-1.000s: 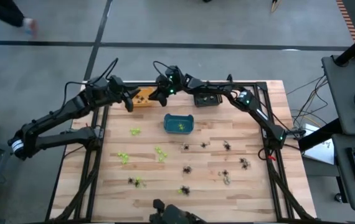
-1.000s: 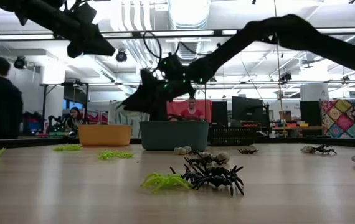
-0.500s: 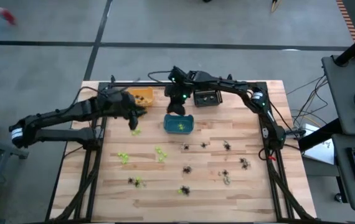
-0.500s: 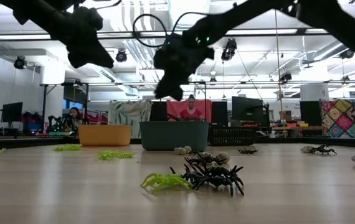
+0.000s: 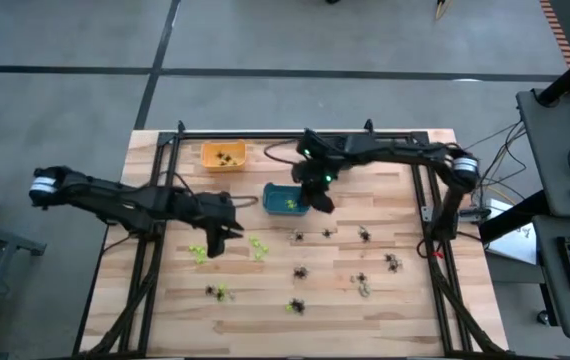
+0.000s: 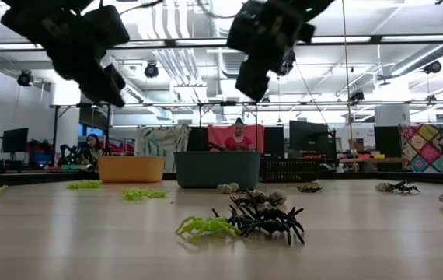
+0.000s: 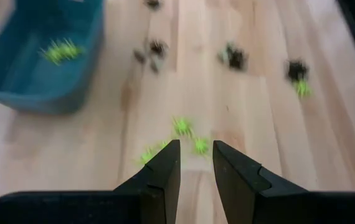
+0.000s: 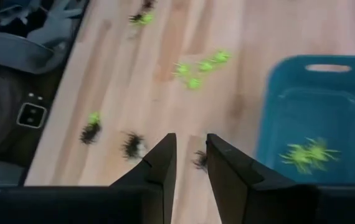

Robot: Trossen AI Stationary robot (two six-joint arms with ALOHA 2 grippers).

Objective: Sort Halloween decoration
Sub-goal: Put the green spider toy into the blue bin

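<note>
While the left gripper (image 5: pixel 215 243) hangs over green spiders (image 5: pixel 257 246) just left of the teal bin (image 5: pixel 287 199), fingers slightly apart and empty, it could pinch several at once. Black spiders (image 5: pixel 300 272) lie scattered right of them. The right gripper (image 5: pixel 322 202), equally gapped, is well above the bin's rim.
</note>
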